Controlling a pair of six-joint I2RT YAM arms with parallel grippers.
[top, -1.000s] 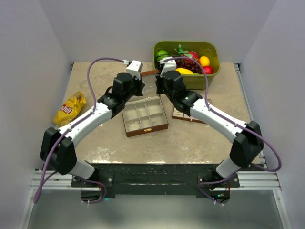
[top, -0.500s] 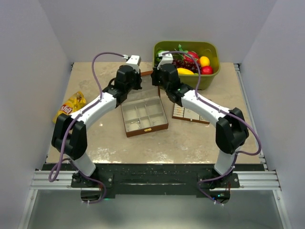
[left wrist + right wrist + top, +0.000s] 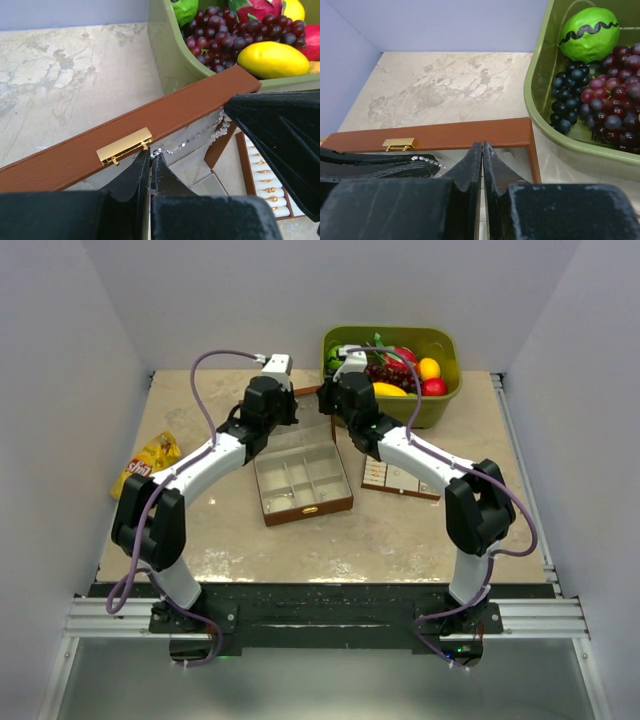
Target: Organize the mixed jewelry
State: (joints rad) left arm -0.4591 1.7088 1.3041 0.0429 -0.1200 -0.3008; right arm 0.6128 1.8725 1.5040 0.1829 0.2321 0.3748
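Observation:
A fine silvery chain [image 3: 192, 140] hangs just over the upright brown lid [image 3: 165, 120] of the open wooden box [image 3: 308, 512]. My left gripper [image 3: 150, 156] is shut on one end of it, beside the gold clasp [image 3: 125, 146]. The chain sags across to my right gripper's fingers [image 3: 270, 130], and that gripper [image 3: 482, 146] is shut on the other end in front of the lid. Both wrists meet at the back of the box in the top view. The brown-edged cream tray [image 3: 398, 491] lies to the right of the box, with rows of small gold pieces [image 3: 265, 176].
A green bin [image 3: 440, 408] with grapes, a mango and other fruit stands right behind the lid, close to both grippers. A yellow snack bag [image 3: 147, 465] lies at the left edge. The box's cream compartments [image 3: 300, 475] sit under the arms.
Both arms have stretched toward the back, carrying the grippers a little closer to the box's raised lid. The right jaws have closed a little further.

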